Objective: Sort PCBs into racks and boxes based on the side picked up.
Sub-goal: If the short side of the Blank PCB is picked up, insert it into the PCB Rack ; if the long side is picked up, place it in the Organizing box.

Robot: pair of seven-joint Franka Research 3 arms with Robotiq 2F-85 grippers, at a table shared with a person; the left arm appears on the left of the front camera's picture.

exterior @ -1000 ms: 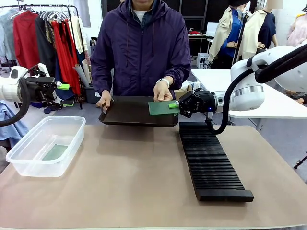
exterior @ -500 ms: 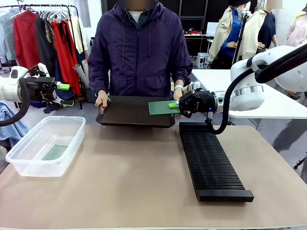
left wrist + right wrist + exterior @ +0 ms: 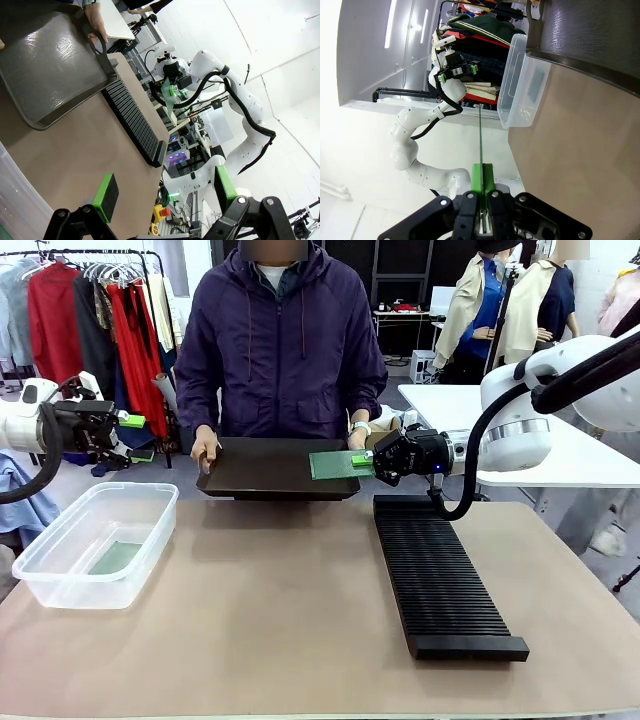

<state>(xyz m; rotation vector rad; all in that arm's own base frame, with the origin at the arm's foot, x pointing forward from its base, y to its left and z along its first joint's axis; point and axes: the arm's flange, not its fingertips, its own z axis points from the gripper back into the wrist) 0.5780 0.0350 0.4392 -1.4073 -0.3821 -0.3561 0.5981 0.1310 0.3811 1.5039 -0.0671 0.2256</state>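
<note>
My right gripper (image 3: 364,460) is shut on the right edge of a flat green PCB (image 3: 338,464), which it holds level just above the right end of a black tray (image 3: 265,472) that a person grips with both hands. In the right wrist view this PCB (image 3: 479,140) shows edge-on as a thin line between my shut fingers (image 3: 482,186). The long black slotted rack (image 3: 440,575) lies below and right of that gripper. At the far left my left gripper (image 3: 128,421) hangs open and holds nothing, above the clear box (image 3: 60,570), where another PCB (image 3: 115,558) lies flat.
The person stands at the far table edge behind the tray (image 3: 50,65). In the left wrist view my green pads (image 3: 106,196) stand wide apart, and the rack (image 3: 132,117) runs beyond them. Bare brown table lies between box and rack. A clothes rail stands behind my left arm.
The person's hand has come off the PCB and gone back to the tray's handle. The tray has drawn back and a little left. Both arms have stayed still.
</note>
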